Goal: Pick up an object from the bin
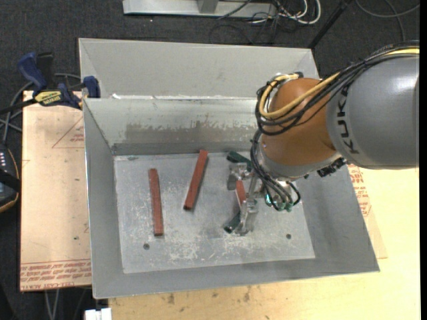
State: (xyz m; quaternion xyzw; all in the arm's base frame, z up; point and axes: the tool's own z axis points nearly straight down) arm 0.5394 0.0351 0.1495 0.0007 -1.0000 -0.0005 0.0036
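Pincer is hanging low over the scuffed floor of the grey metal bin, reaching down close to it. Whether it is standing apart or together I cannot tell. A short reddish-brown flat stick is lying right against the pincer, but whether it is being clamped or is merely sitting beside it is not showing. Further out from the pincer, on the side away from the arm, a longer reddish-brown flat stick is lying slanted. Beyond that, well apart from the pincer, another stick of the same kind is lying nearly straight. By my judgement the reach down is looking complete, while a sure grip and the lift out of the bin are waiting to be done.
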